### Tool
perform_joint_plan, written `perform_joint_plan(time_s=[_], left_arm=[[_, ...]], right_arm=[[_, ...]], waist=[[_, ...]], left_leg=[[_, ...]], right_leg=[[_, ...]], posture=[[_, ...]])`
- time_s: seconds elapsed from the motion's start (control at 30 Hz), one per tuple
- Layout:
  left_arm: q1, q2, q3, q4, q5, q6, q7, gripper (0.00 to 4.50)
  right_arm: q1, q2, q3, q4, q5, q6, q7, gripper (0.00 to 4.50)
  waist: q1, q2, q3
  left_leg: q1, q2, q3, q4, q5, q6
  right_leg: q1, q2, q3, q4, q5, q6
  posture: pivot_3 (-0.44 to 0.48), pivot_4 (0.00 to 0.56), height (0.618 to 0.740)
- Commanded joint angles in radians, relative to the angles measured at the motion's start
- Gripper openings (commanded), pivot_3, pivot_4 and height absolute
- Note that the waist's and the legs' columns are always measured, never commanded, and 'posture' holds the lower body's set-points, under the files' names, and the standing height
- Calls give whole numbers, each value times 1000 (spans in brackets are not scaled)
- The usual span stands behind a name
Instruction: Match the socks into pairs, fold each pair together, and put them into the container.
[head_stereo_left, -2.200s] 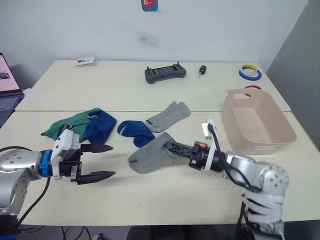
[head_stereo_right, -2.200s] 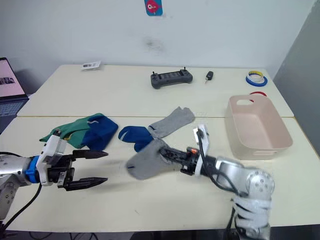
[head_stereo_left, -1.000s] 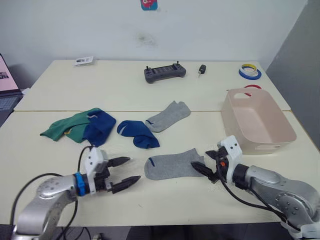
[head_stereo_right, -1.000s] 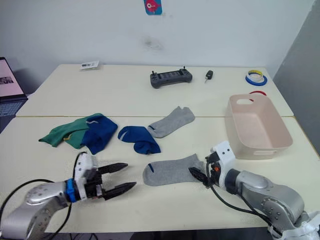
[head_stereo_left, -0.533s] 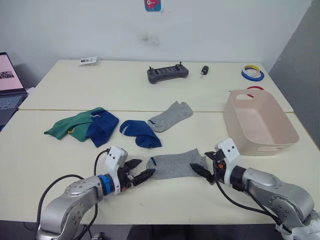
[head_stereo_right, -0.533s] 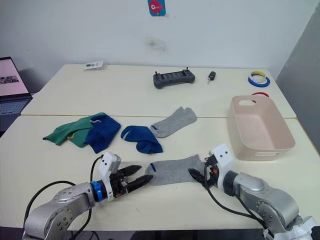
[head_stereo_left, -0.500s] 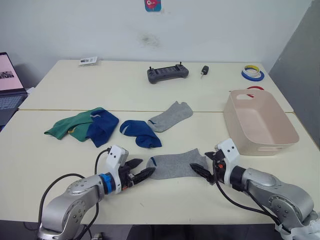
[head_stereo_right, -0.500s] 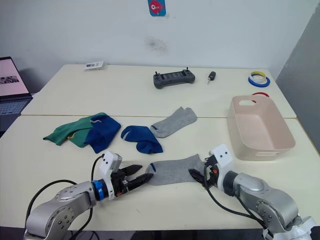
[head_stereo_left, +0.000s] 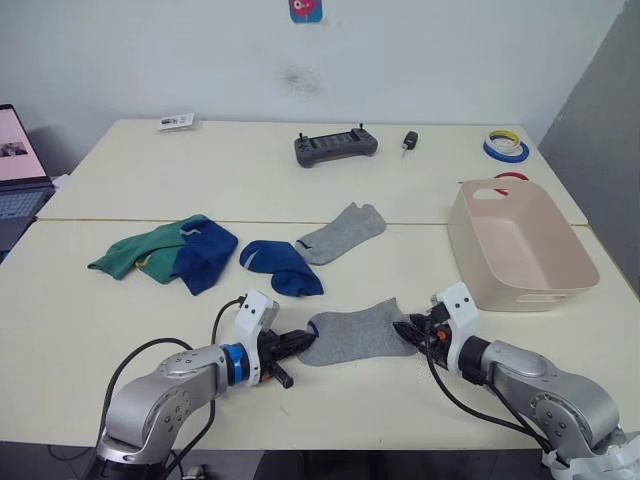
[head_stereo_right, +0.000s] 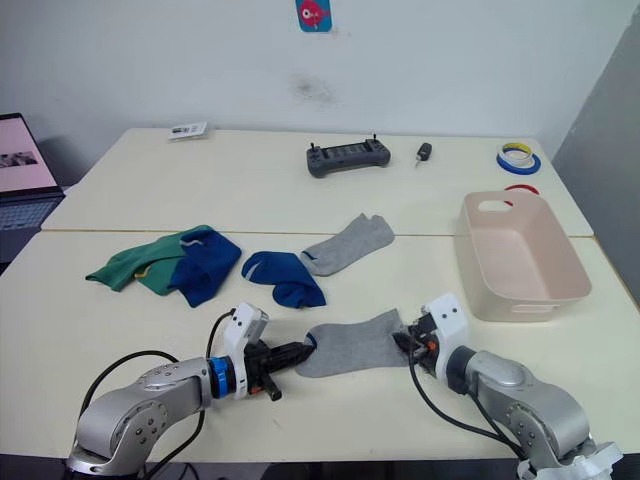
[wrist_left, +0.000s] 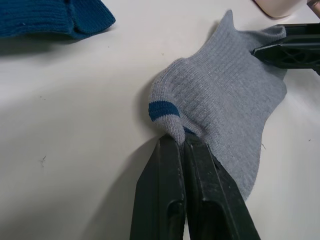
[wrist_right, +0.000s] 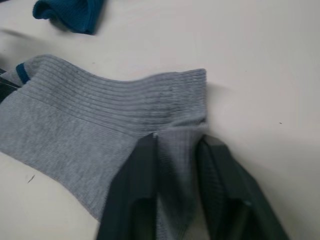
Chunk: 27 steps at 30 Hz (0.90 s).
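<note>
Left end effector (wrist_left: 180, 145) is closed, pinching the blue-marked toe of the light grey sock (head_stereo_left: 358, 331); right end effector (wrist_right: 176, 142) clamps the sock's opposite end between nearly closed fingers. Sock lies flat at lower centre of the desk (head_stereo_left: 330, 395), long axis left-right between the two, bare desk in front of it. Pink container (head_stereo_left: 520, 245) sits at right, near the desk edge; second grey sock (head_stereo_left: 340, 232), blue socks (head_stereo_left: 280, 266) and green socks (head_stereo_left: 135, 252) lie upper left of centre.

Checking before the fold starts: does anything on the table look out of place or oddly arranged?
One royal blue sock lies on the green socks, apart from its mate. The far grey sock lies alone.
</note>
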Motion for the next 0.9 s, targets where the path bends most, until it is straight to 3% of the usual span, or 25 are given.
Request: perform_joint_plan(time_s=[0.03,0.2,0.37,0.67,0.9], left_arm=[[-2,48,35,0,-3,-38,-50,0],[43,233,126,56,-2,-129,-248,0],[103,363,177,148,36,-256,-406,0],[218,367,184,155,94,-354,-429,0],[233,337,179,161,111,-398,-397,0]], right_arm=[[12,0,-7,-68,-15,-48,43,18],[61,-1,19,-165,-7,-83,101,18],[116,15,147,-187,-116,-164,105,18],[158,67,311,-67,-323,-341,96,18],[177,108,287,-30,-356,-348,87,18]], waist=[[0,0,0],[-4,0,0],[-3,1,1],[-3,0,0],[-2,-1,0]], left_leg=[[0,0,0,0,0,0],[0,2,-2,-1,0,0],[0,1,-2,-1,0,0],[0,1,-2,-1,0,0],[0,1,-2,-1,0,0]], right_leg=[[0,0,0,0,0,0],[-1,1,0,0,0,0],[-1,1,0,-1,0,0],[-1,-1,-1,-1,0,0],[-1,-1,-1,-1,0,0]], posture=[[0,150,740],[0,150,740],[0,150,740],[0,150,740],[0,150,740]])
